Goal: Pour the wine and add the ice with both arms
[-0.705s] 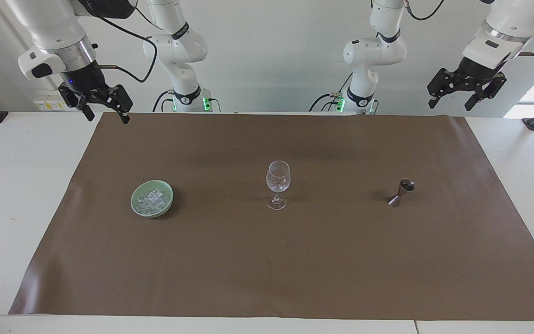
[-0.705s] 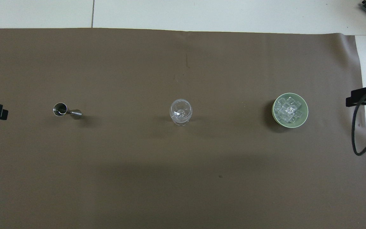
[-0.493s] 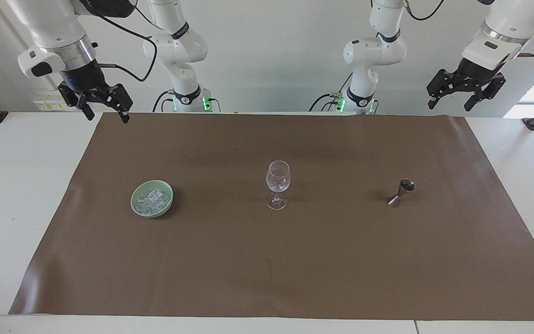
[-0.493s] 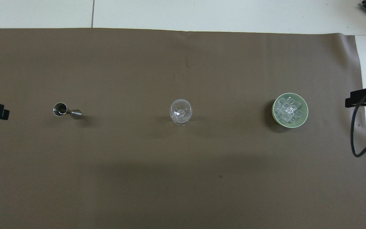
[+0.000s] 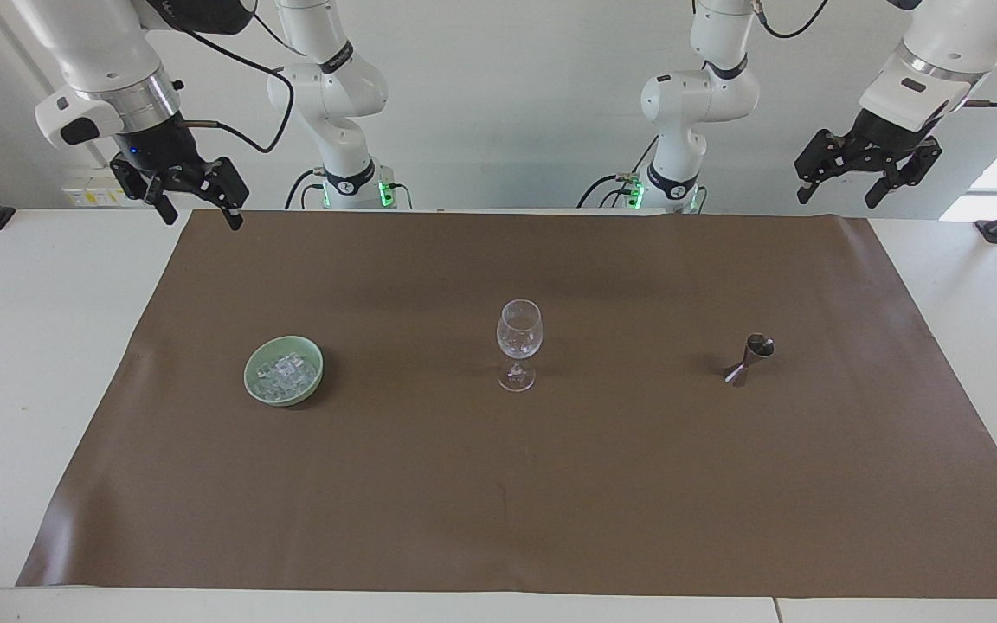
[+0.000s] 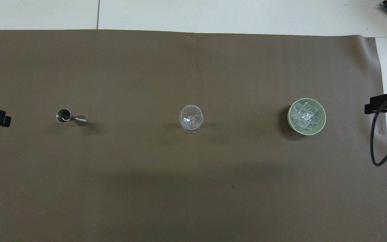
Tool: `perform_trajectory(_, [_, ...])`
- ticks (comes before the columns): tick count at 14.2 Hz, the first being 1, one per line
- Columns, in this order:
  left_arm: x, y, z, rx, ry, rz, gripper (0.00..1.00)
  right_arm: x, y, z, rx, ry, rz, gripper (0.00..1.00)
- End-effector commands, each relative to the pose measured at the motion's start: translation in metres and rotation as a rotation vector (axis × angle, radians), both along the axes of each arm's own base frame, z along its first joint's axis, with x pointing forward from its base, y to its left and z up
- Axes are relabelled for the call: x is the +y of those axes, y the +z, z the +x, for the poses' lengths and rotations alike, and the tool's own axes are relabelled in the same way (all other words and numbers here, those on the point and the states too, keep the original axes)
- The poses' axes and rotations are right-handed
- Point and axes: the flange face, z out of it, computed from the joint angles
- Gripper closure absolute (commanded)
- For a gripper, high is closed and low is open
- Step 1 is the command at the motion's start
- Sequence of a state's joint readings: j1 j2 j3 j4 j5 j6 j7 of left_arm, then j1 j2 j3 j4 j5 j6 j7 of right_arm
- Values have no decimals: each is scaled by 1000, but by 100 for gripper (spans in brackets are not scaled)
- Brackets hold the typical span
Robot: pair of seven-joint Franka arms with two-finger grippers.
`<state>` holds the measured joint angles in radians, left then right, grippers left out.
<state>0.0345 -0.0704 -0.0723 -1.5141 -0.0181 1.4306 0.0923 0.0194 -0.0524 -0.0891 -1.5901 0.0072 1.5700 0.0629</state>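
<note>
Items on the brown mat (image 5: 550, 484), set in one row across the table: a small steel jigger (image 5: 750, 359) toward the left arm's end, a clear stemmed wine glass (image 5: 518, 355) in the middle, and a pale green bowl (image 5: 284, 370) holding a heap of ice cubes (image 5: 286, 372) toward the right arm's end. Jigger: upright on one cone, its long axis standing vertical, well apart from the glass; no liquid can be made out in it. Glass: upright, looks empty. Ice: all in the bowl, none in the glass. Left gripper (image 5: 864, 177): raised over the table edge at its own end, fingers spread and holding nothing; only its tip shows in the overhead view. Right gripper (image 5: 196, 203): raised over the mat's edge at its own end, fingers likewise spread and holding nothing. Relation that counts: the jigger lies out on the mat, forward of the left gripper and toward the glass, so the left arm is by far the nearer to it; the bowl lies in the same way from the right gripper. Judgement: nothing of the task is done yet, and the first reach for the jigger falls to the left arm, coming down at its narrow waist.
</note>
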Motion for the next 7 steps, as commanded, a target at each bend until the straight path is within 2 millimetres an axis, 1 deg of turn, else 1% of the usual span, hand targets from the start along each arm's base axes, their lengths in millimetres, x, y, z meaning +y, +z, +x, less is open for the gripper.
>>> perform_trajectory(1, [-1, -1, -8, -9, -1, 17, 0, 0, -1, -9, 6, -16, 5, 0])
perform_trajectory(4, [-1, -10, -11, -30, -8, 18, 0, 0, -2, -10, 14, -17, 5, 0])
perform_trajectory(5, [0, -9, -9, -53, 4, 18, 0, 0, -2, -10, 12, -19, 5, 0])
perform_trajectory(7, [8, -7, -4, -88, 22, 15, 0, 0, -2, -10, 14, -17, 5, 0])
